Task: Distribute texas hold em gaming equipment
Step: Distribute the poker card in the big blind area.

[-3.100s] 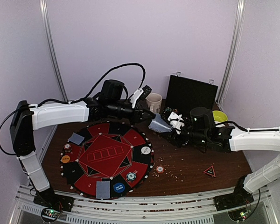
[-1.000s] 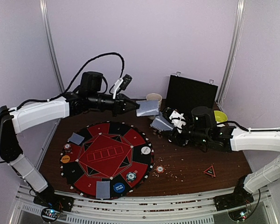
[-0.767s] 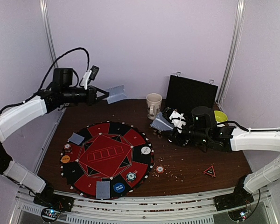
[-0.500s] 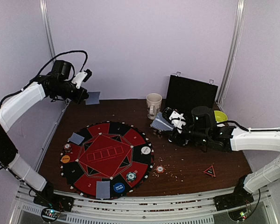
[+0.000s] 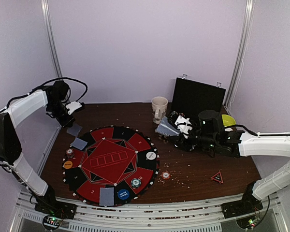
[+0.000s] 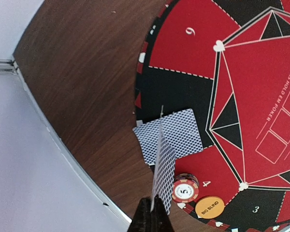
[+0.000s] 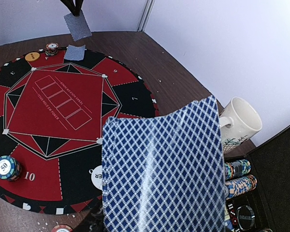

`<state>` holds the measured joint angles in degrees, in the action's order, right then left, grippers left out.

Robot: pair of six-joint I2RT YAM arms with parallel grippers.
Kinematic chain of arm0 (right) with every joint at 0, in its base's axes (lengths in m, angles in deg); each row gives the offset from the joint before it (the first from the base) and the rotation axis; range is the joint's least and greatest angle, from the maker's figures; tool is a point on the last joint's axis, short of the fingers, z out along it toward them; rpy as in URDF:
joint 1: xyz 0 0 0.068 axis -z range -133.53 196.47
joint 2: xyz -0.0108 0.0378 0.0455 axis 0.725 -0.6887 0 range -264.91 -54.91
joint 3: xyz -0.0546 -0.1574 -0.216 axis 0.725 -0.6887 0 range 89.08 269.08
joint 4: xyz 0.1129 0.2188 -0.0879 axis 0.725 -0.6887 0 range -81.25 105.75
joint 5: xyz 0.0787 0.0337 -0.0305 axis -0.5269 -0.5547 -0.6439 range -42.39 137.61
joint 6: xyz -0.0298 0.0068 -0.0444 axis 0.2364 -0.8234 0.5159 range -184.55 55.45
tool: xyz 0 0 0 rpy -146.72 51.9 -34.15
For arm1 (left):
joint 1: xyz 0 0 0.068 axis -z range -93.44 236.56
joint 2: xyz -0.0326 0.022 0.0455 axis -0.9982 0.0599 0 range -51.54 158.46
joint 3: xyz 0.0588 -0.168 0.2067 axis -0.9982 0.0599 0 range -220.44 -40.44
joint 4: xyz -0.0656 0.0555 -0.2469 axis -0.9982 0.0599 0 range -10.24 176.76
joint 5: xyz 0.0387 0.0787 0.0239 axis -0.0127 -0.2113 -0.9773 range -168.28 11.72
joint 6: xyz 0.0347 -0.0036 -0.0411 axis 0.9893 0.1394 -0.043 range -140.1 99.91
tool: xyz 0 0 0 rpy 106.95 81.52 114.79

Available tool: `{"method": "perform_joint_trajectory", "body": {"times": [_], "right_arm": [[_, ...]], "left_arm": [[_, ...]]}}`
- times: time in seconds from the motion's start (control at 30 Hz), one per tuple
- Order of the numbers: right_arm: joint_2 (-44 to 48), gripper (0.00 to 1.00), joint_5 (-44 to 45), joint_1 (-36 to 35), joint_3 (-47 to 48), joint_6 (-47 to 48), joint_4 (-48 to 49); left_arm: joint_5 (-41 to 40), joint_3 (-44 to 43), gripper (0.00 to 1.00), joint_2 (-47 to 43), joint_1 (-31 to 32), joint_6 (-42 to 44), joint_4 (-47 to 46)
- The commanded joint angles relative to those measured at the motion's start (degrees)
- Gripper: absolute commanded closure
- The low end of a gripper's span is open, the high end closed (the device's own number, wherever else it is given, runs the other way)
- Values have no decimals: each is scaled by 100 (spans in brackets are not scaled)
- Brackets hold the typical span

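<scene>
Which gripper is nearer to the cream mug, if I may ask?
Right. The right gripper holds cards just beside the mug; the left gripper is far away, left of the mat.

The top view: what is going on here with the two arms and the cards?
A poker deal is under way. The left gripper holds one card by its edge, just above the left rim of the mat, close to a dealt card lying face down there. The right gripper holds the deck near the mug. Chips and buttons sit around the mat, and another card lies at its near edge.
</scene>
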<state>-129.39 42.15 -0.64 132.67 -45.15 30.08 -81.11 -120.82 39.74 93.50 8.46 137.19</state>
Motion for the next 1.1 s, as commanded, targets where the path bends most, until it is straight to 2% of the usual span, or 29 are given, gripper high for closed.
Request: {"method": "perform_joint_trajectory", "body": {"times": [0.0, 0.47, 1.07], "right_arm": [[110, 52, -10, 35, -22, 99, 90], [166, 52, -8, 35, -139, 25, 128], [59, 52, 34, 28, -4, -36, 46]], "left_arm": [[73, 42, 100, 426, 39, 333, 212], [608, -218, 100, 909, 35, 749, 190], [119, -528, 100, 1648, -1, 1017, 52]]}}
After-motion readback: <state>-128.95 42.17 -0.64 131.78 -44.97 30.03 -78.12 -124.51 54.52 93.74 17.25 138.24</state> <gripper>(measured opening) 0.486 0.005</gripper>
